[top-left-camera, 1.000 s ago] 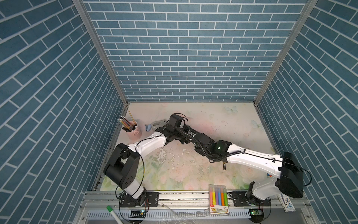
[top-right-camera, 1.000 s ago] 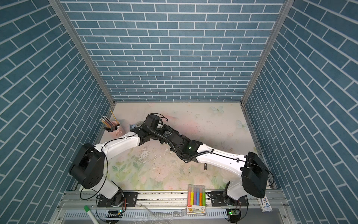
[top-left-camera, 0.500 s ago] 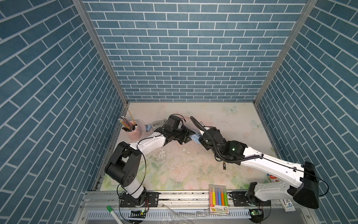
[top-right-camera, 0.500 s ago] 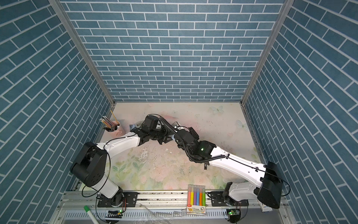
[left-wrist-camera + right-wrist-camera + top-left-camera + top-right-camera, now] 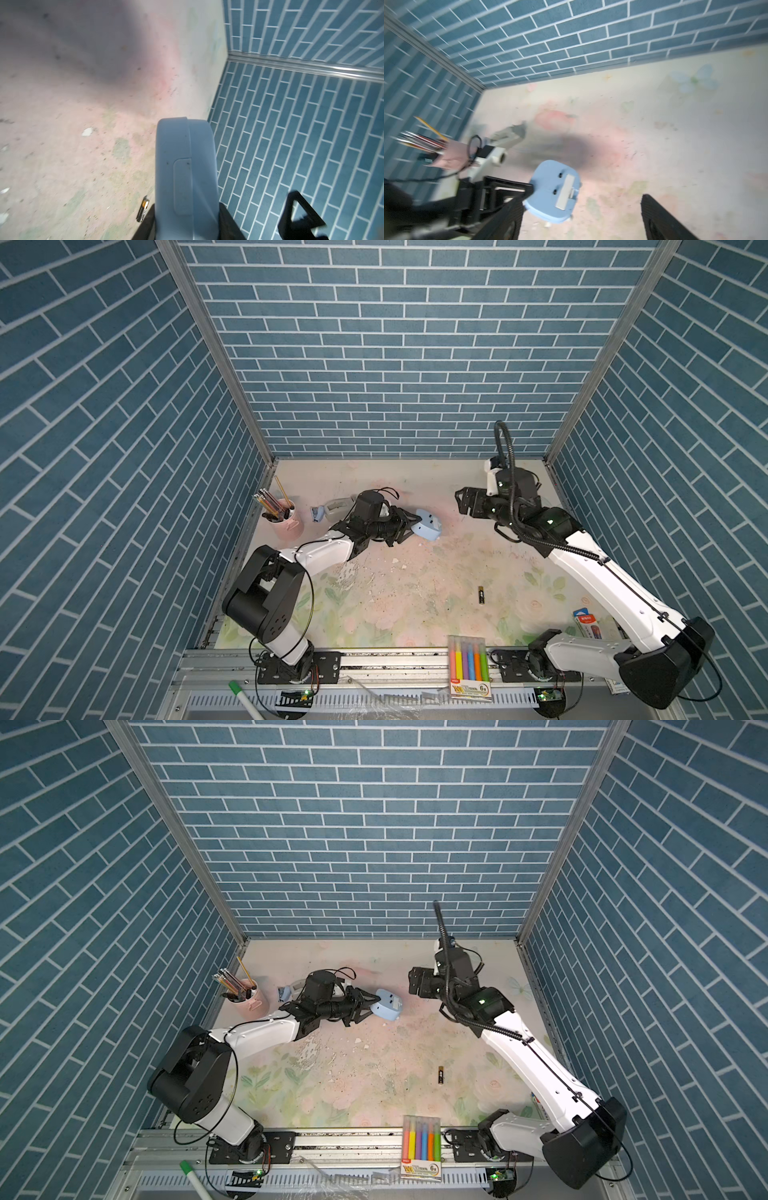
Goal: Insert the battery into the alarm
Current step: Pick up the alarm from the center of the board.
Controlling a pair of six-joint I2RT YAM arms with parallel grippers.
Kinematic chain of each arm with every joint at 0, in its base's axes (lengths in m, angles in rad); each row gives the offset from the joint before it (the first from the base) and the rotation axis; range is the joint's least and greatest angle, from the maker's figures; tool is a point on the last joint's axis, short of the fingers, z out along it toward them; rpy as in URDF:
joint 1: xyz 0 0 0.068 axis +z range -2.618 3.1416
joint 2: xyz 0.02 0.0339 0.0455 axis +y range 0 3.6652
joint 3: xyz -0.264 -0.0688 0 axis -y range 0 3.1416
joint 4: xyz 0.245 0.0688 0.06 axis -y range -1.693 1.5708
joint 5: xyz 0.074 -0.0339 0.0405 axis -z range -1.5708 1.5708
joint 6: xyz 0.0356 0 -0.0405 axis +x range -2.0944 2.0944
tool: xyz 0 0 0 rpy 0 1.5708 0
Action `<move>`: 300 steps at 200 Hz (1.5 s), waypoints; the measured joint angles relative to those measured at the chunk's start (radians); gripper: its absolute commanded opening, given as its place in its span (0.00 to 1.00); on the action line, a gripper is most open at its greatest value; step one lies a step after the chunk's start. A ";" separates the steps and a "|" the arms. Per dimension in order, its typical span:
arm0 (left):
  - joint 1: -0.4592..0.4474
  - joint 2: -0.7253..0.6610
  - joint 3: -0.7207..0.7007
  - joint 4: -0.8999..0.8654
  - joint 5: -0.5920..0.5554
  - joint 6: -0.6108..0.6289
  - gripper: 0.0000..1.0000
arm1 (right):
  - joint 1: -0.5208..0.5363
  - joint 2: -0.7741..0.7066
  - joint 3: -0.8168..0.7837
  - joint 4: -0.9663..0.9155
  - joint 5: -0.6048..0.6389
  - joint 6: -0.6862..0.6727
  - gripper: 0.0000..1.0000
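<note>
Shows the battery (image 5: 481, 600) lying flat on the floral mat (image 5: 374, 614), in the front half toward the right arm's side, touched by nothing and well apart from both grippers. Catches it again in the left wrist view (image 5: 143, 211), gold end showing, in full view left of the clock's edge. Finds the alarm (image 5: 428, 524) farther back and to the left, clamped at one edge in the left gripper (image 5: 414, 522), jaws pinched tight on the blue casing. Has it tilted, plain back turned upward, with a pale cover strip and two small dark holes plain in the right wrist view (image 5: 554, 193). Cannot tell whether its lower edge touches the mat. Places the right gripper (image 5: 463, 502) near the back on the right, raised off the mat, pointed toward the alarm but well apart from it, jaws spread wide and holding nothing. Sets a grey tape dispenser (image 5: 336, 506) just behind the left wrist, a pink pen cup (image 5: 286, 522) full of pencils by the left wall, and a pack of highlighters (image 5: 468, 664) on the front rail.
</note>
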 measured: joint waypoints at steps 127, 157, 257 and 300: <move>0.001 -0.044 -0.183 0.861 -0.045 -0.098 0.00 | -0.129 0.056 -0.259 0.641 -0.641 0.532 0.81; 0.001 -0.051 -0.182 0.882 -0.048 -0.108 0.00 | -0.129 0.055 -0.295 0.758 -0.673 0.584 0.75; 0.000 -0.066 -0.176 0.907 -0.060 -0.130 0.00 | -0.072 0.077 -0.277 0.889 -0.739 0.619 0.84; 0.000 -0.084 -0.173 0.902 -0.058 -0.135 0.00 | -0.068 0.103 -0.275 0.907 -0.739 0.624 0.54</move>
